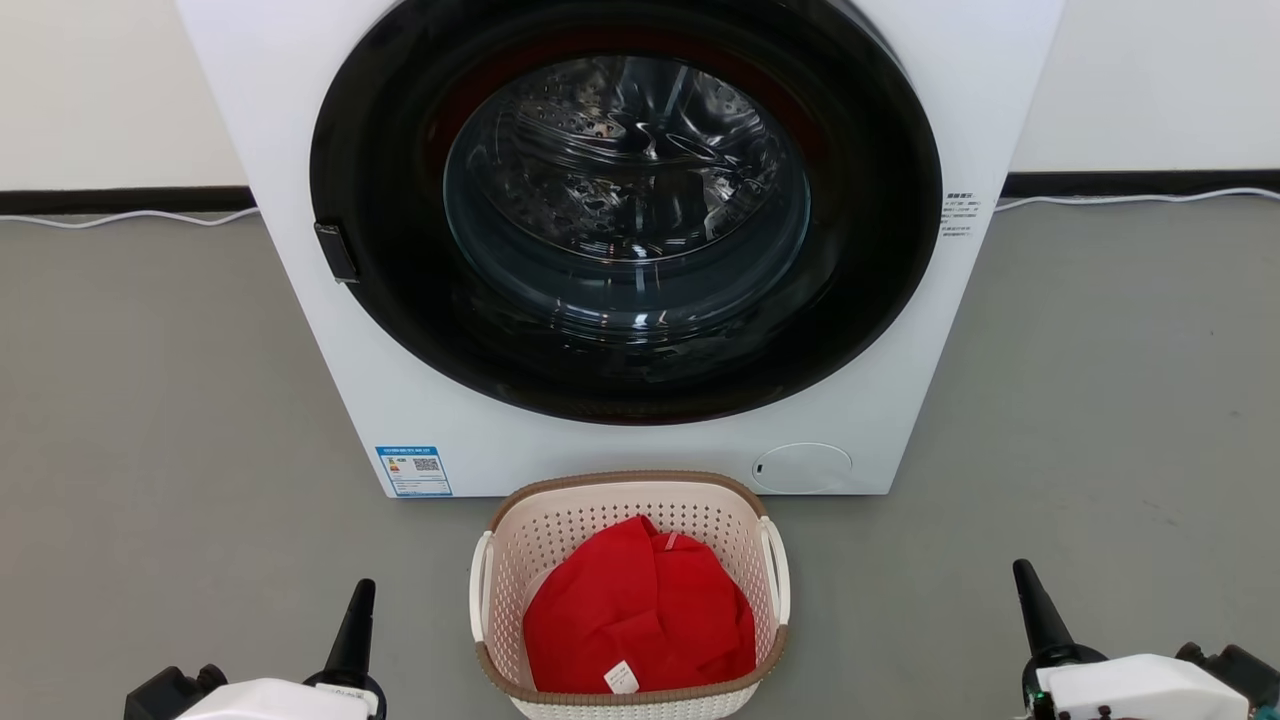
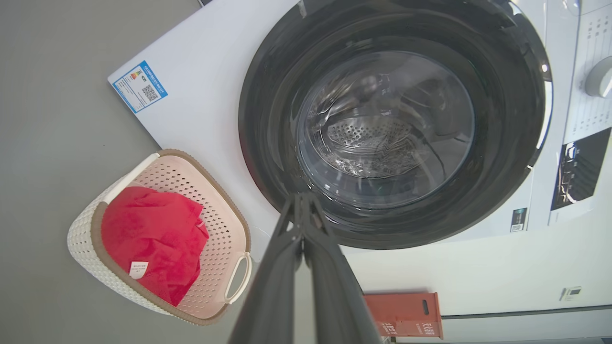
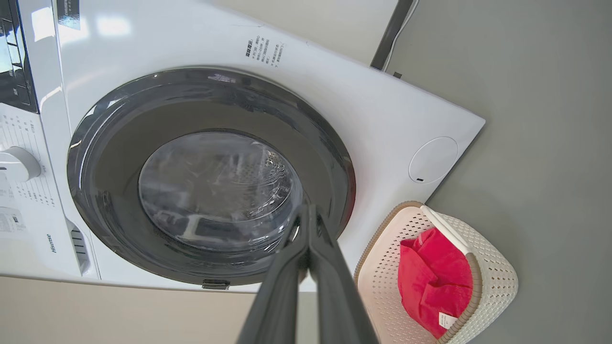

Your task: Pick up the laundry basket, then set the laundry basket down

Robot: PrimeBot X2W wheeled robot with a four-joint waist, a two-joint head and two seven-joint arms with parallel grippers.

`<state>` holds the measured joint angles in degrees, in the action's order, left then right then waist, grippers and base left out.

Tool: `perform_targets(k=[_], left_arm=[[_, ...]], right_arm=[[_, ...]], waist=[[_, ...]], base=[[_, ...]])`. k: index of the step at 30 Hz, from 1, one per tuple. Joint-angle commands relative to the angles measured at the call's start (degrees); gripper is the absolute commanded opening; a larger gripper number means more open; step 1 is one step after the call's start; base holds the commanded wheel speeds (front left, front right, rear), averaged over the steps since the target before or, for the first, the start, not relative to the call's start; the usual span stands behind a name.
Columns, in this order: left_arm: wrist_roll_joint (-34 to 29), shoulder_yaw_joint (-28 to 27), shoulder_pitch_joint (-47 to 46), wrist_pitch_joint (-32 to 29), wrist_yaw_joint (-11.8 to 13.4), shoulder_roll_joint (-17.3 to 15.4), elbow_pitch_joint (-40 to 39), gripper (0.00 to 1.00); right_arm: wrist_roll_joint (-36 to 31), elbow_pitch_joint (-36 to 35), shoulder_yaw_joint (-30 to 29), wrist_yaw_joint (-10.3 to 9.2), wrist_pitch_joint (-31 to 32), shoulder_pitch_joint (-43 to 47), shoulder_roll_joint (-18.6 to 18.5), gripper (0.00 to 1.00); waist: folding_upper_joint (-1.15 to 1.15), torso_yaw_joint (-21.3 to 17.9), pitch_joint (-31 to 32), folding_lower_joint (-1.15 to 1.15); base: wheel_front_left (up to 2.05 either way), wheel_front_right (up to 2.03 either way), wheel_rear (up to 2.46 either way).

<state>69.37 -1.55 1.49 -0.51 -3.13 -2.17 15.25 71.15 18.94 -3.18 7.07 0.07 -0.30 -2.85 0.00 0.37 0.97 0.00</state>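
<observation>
Cream laundry basket holding red cloth sat at six o'clock of the washer, left tool at its nine, right tool at three, both pressed together.

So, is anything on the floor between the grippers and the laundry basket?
Nothing visible. Bare floor lies between the left gripper and the laundry basket, and between it and the right gripper.
</observation>
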Motion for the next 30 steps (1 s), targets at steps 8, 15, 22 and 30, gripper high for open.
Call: perform_targets(k=[8,15,22,30], left_arm=[[6.43,-2.34,-4.29,-1.63,-1.59,-0.57,-1.25,0.0],[10.24,-2.95,-5.08,-2.65,-2.23,-0.6,-1.24,0.0],[14.69,-3.67,-6.0,-3.83,-2.99,-0.64,-1.22,0.0],[19.77,-4.48,-7.06,-5.18,-3.85,-0.68,-1.2,0.0]], right_arm=[[6.03,-2.74,-0.17,0.33,1.94,-3.84,-0.26,0.0],[9.57,-3.25,-0.86,0.35,2.94,-4.31,-0.25,0.0],[13.69,-3.84,-1.66,0.38,4.1,-4.86,-0.25,0.0],[18.4,-4.52,-2.57,0.4,5.44,-5.49,-0.23,0.0]], waist=[[0.0,-0.09,-0.29,0.0],[0.0,-0.16,-0.49,0.0],[0.0,-0.23,-0.72,0.0],[0.0,-0.32,-0.99,0.0]], base=[[0.0,0.0,0.0],[0.0,0.0,0.0],[0.0,0.0,0.0],[0.0,0.0,0.0]])
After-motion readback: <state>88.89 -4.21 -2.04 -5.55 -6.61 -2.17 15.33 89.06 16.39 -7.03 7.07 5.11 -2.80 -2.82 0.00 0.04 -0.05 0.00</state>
